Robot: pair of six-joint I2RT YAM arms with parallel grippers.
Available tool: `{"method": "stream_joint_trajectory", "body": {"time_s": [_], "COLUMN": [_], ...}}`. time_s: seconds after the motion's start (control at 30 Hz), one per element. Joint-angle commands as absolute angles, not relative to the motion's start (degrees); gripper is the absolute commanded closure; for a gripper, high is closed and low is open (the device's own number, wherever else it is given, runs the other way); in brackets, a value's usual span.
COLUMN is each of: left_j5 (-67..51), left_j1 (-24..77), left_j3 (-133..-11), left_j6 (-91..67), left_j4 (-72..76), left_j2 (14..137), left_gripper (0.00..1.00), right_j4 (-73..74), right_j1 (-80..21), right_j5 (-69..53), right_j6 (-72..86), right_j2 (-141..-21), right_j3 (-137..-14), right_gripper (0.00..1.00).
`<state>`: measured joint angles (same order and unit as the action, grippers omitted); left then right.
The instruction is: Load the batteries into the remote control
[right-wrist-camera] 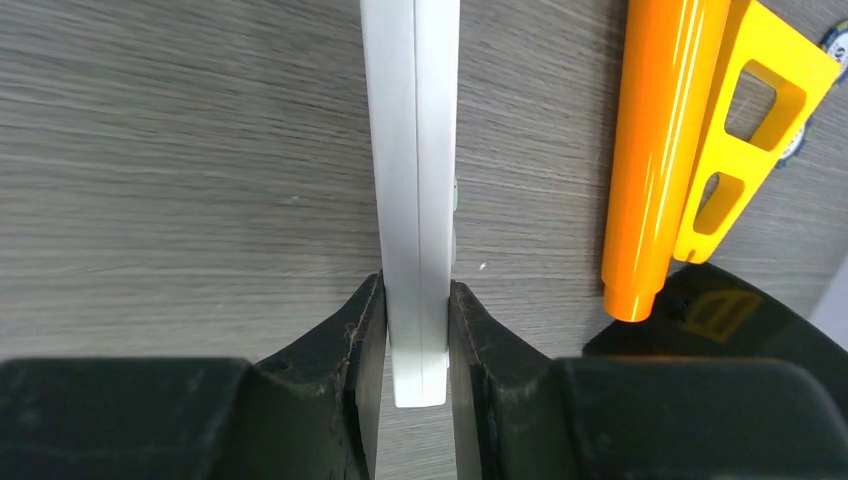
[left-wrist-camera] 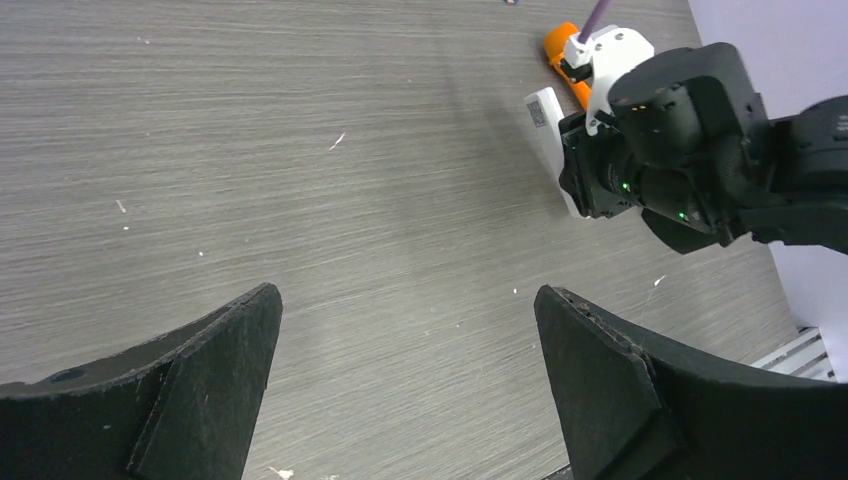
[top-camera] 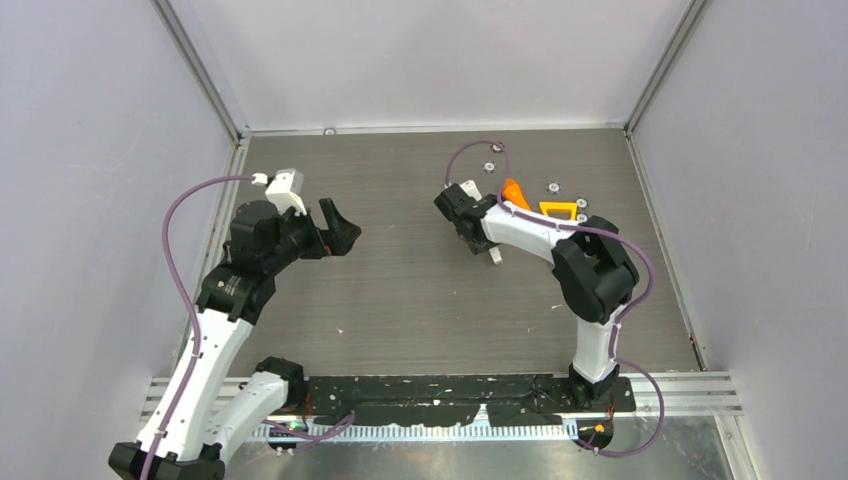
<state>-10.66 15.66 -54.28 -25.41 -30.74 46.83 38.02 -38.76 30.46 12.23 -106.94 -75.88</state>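
So the right gripper [right-wrist-camera: 415,300] is clamping the remote control [right-wrist-camera: 410,150] edgewise, the left gripper [left-wrist-camera: 405,295] is hanging wide open and empty, and I'm guessing turning its back up is coming next.

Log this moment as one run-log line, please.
right tool: shut on remote control, held on edge | left tool: open, empty, hovering | batteries: none seen
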Motion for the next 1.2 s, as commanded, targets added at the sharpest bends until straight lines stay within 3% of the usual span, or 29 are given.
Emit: {"method": "stream_joint_trajectory", "body": {"time_s": [0.0, 0.23, 0.5, 0.63, 0.77, 1.0, 1.17], "left_j5": [-9.39, -9.49, -10.14, -11.92, -10.87, -9.21, -10.74], "left_j1": [15.58, 15.56, 15.57, 15.61, 15.47, 15.38, 15.38], "left_j3": [-53.43, -53.71, -55.35, -56.01, -60.51, -61.75, -60.28], "left_j6": [-23.83, -23.12, -23.36, -22.97, -21.25, -20.61, -21.42], "left_j4": [-31.20, -32.20, -34.16, -35.39, -42.26, -44.48, -42.79], "left_j2": [45.35, 45.95, 47.73, 48.40, 51.50, 51.91, 50.89], "left_gripper": [0.00, 0.00, 0.00, 0.00, 0.00, 0.00, 0.00], "right_j4": [39.27, 40.78, 39.86, 38.50, 37.90, 34.18, 34.03], "right_j1": [-38.89, -39.42, -39.64, -39.62, -39.64, -39.63, -39.57], "right_j5": [38.17, 37.28, 31.36, 24.81, 18.31, 12.98, 10.95], "right_j6": [11.47, 13.76, 15.89, 16.62, 17.61, 19.01, 19.81], "right_j2": [-109.53, -114.79, -113.92, -111.63, -110.29, -103.52, -105.21], "right_j3": [-80.70, -82.96, -81.63, -81.01, -81.00, -77.41, -78.87], "right_gripper": [0.94, 0.91, 0.76, 0.53, 0.37, 0.31, 0.35]}}
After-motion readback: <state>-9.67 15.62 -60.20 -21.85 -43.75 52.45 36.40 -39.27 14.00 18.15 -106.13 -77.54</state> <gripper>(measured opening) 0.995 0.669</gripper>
